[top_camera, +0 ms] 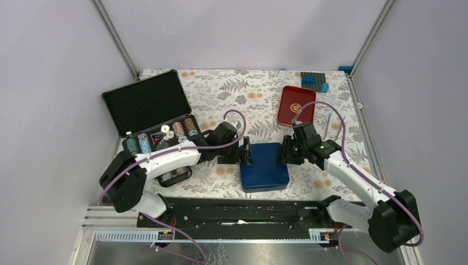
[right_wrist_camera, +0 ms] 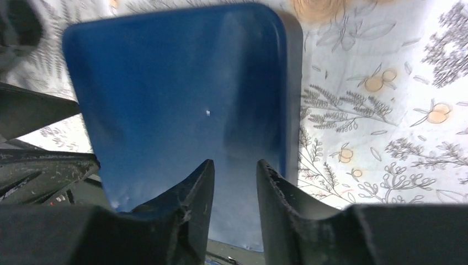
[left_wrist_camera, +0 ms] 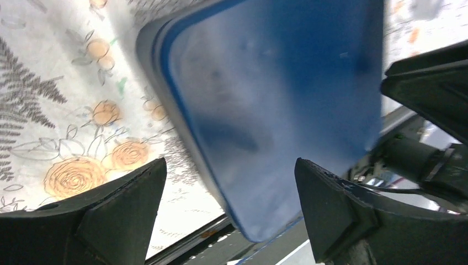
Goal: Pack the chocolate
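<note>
A closed dark blue box (top_camera: 265, 165) lies flat on the flowered cloth between my two arms. It also fills the left wrist view (left_wrist_camera: 265, 99) and the right wrist view (right_wrist_camera: 182, 94). The chocolate is hidden in every view. My left gripper (top_camera: 246, 152) sits at the box's left edge, its jaws wide open (left_wrist_camera: 230, 161) and straddling a rounded corner without touching it. My right gripper (top_camera: 286, 150) is at the box's right edge. Its fingers (right_wrist_camera: 235, 162) stand close together over the lid, with a narrow gap and nothing between them.
An open black case (top_camera: 149, 102) with foam lining holds rows of poker chips (top_camera: 179, 130) at the left. A red tray (top_camera: 296, 105) and a blue-and-dark block plate (top_camera: 314, 81) sit at the back right. A black rail (top_camera: 243, 212) runs along the near edge.
</note>
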You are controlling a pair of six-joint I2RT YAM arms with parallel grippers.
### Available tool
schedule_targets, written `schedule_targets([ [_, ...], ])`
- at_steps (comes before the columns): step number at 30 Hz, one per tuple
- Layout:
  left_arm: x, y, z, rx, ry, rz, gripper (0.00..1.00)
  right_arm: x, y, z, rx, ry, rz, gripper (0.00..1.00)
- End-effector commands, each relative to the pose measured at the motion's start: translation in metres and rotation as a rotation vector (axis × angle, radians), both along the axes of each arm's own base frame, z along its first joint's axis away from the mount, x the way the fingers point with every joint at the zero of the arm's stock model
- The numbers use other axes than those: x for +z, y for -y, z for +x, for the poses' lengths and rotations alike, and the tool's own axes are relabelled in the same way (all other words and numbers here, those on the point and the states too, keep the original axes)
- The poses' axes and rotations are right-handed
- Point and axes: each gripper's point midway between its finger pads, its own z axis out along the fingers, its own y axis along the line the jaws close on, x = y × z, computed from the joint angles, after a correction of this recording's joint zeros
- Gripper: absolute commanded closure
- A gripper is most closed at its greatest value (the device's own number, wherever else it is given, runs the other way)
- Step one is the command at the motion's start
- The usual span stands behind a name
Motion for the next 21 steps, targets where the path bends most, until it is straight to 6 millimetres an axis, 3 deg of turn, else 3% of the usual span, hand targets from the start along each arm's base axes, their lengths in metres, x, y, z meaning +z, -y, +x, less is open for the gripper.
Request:
schedule_targets([
  [1, -0.027, -0.006, -0.001, 0.016, -0.028, 0.034, 0.10, -0.032, -0.008, -0.014, 0.013, -0.075, 0.020, 0.62],
  [5, -0.038, -0.014, -0.007, 0.019, -0.049, 0.061, 0.10, -0.054, -0.006, -0.025, 0.016, -0.130, 0.013, 0.63],
  [9, -0.028, -0.019, -0.004, 0.030, -0.023, 0.077, 0.10, -0.039, -0.007, -0.018, 0.008, -0.086, 0.027, 0.63],
  [13, 0.004, -0.018, 0.006, 0.042, 0.041, 0.057, 0.10, -0.010, -0.016, -0.007, 0.024, -0.037, 0.057, 0.63],
  [16, 0.042, -0.009, 0.011, 0.040, 0.097, -0.020, 0.10, 0.010, -0.020, -0.002, 0.031, -0.001, 0.070, 0.62],
  [21, 0.078, 0.015, -0.002, -0.060, 0.092, -0.180, 0.11, 0.032, -0.018, 0.003, 0.013, 0.048, 0.077, 0.63],
])
